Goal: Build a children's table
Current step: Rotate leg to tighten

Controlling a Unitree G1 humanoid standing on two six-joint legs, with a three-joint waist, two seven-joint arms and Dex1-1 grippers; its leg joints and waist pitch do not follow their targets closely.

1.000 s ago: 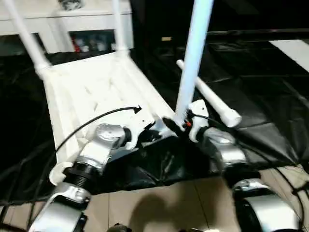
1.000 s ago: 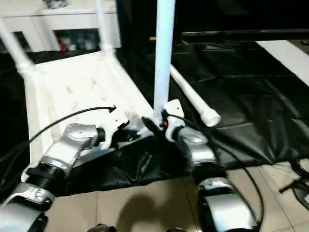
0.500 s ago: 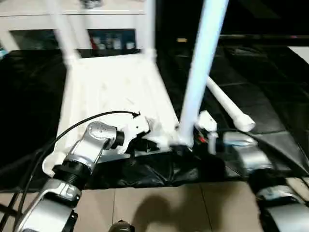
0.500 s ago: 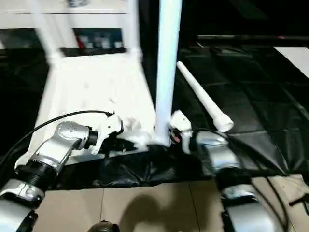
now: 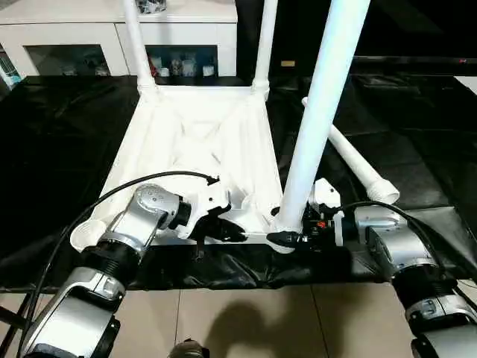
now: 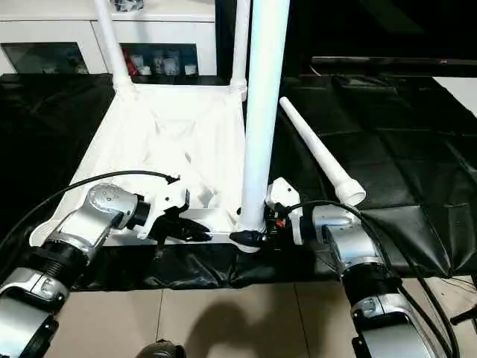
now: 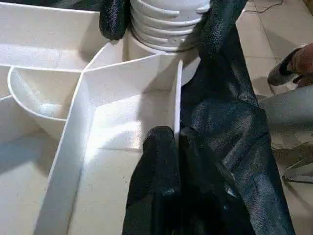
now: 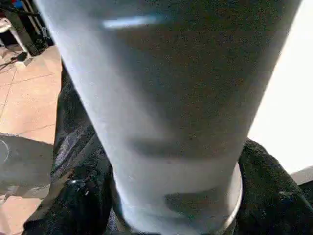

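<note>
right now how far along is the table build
Two legs stand in the far corner sockets of the upturned tabletop. The right gripper holds a third leg at the near right socket; the left gripper pinches the rim. The fourth leg lies on the black sheet.

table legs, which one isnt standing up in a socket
The loose leg lying on the black sheet to the right of the tabletop. The other three stand upright at its corners, the near one held by the right pincer.

A black sheet (image 5: 59, 142) covers the work table. The upside-down tabletop (image 5: 197, 142) lies on it, a loose leg (image 5: 350, 160) at 3 o'clock.
</note>
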